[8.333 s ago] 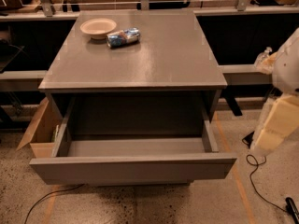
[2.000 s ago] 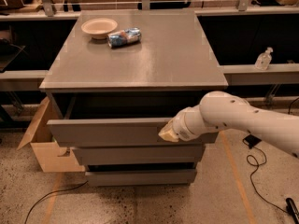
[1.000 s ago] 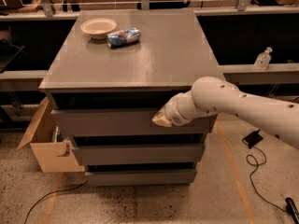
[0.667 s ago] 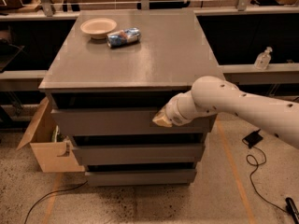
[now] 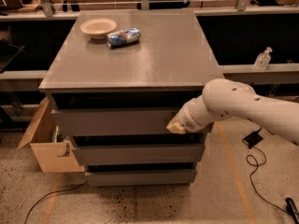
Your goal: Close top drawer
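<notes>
Camera view, mid-right: gripper [image 5: 176,125] moving across right end of top drawer [image 5: 112,121] front, clenched or released, can't tell. Front stretched leftward from it across mid-frame, nearly flush with cabinet [image 5: 140,55]; remaining push probably straight back, toward upper frame.

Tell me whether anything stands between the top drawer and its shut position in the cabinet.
Nothing visible does. The gripper is moving across the right end of the top drawer, whose front sits nearly flush in the cabinet. The bowl and can lie on the cabinet's top, the cardboard box beside it on the floor.
</notes>
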`<state>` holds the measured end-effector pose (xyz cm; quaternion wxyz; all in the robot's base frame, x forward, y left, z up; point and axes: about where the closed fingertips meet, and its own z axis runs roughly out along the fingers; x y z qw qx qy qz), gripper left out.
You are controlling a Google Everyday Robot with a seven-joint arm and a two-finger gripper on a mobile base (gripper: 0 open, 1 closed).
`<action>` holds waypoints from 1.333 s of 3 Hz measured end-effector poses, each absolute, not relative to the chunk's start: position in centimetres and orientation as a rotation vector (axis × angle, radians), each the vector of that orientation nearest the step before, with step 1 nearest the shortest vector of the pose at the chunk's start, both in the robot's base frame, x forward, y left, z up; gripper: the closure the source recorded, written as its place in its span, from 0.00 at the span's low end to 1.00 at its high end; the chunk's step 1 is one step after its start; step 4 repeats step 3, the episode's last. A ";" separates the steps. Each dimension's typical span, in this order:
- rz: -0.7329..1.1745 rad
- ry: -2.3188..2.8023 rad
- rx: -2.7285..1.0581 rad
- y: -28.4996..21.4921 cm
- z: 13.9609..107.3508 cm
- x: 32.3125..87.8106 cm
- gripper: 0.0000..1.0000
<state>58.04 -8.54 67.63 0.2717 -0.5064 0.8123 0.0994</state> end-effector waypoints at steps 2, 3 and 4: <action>0.083 2.447 -1.144 -19.7 68.7 55.7 1.00; 0.024 2.537 -1.039 -25.3 69.6 55.2 1.00; 0.024 2.537 -1.039 -25.3 69.6 55.2 1.00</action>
